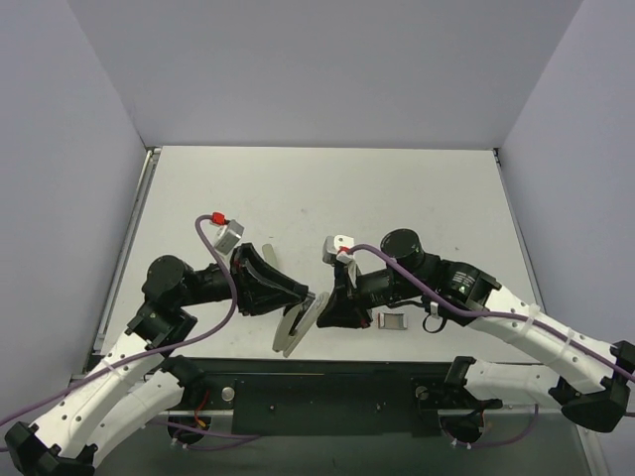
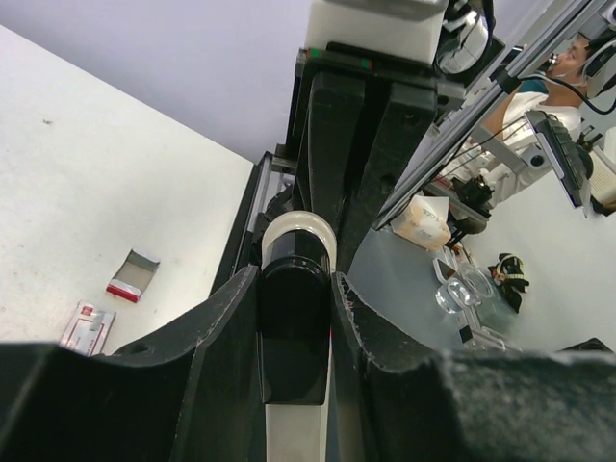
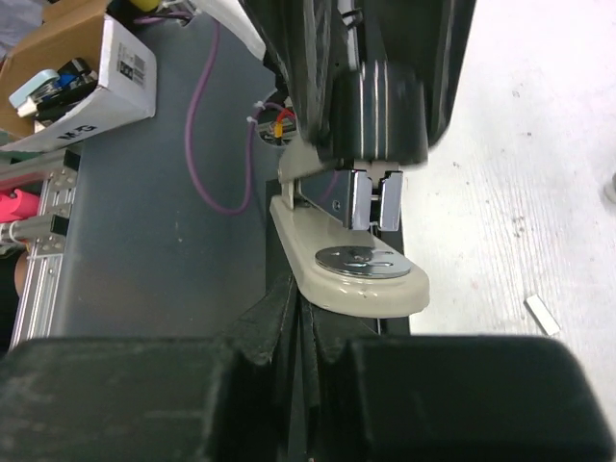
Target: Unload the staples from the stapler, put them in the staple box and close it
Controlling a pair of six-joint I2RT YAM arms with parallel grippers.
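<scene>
The stapler (image 1: 295, 329) has a black top, a silver magazine (image 3: 370, 198) and a cream base with a round metal anvil (image 3: 361, 262). It hangs above the table's near edge. My left gripper (image 2: 295, 289) is shut on its black top (image 2: 294, 337), one finger on each side. My right gripper (image 3: 302, 306) is shut with nothing seen between its fingers, and its tips sit just under the front end of the cream base. A short whitish bar lies on the table to the right.
A small open box (image 2: 135, 276) and a red-pink box (image 2: 87, 327) lie on the table near the front edge. A small box (image 1: 393, 320) shows beside the right arm. The black base rail (image 1: 327, 382) runs below the grippers.
</scene>
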